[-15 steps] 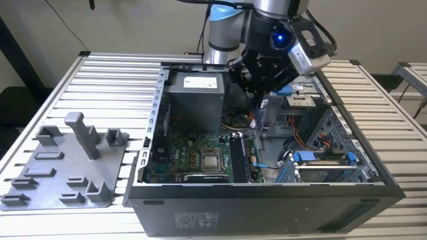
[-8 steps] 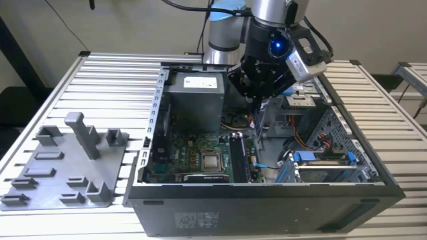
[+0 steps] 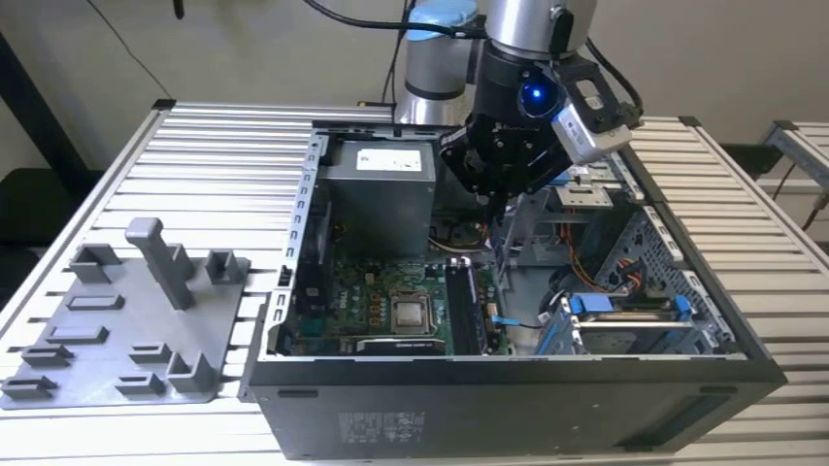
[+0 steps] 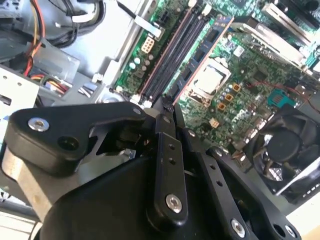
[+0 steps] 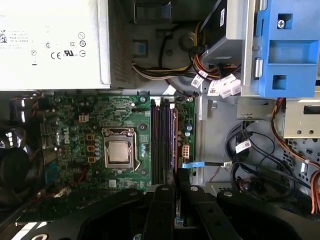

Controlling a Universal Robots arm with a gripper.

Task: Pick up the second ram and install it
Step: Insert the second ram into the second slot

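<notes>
Slatted metal worktop (image 3: 233, 136) carries an open computer case (image 3: 518, 388). Gripper (image 3: 499, 194) hangs above the motherboard (image 5: 80, 130), fingers pinched together, holding a ram stick. No ram appears seated in the slots directly below.

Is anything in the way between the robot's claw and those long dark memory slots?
Nothing visible does. The black gripper hangs above the open case, and the long dark memory slots beside the square silver processor chip lie uncovered below it.
</notes>
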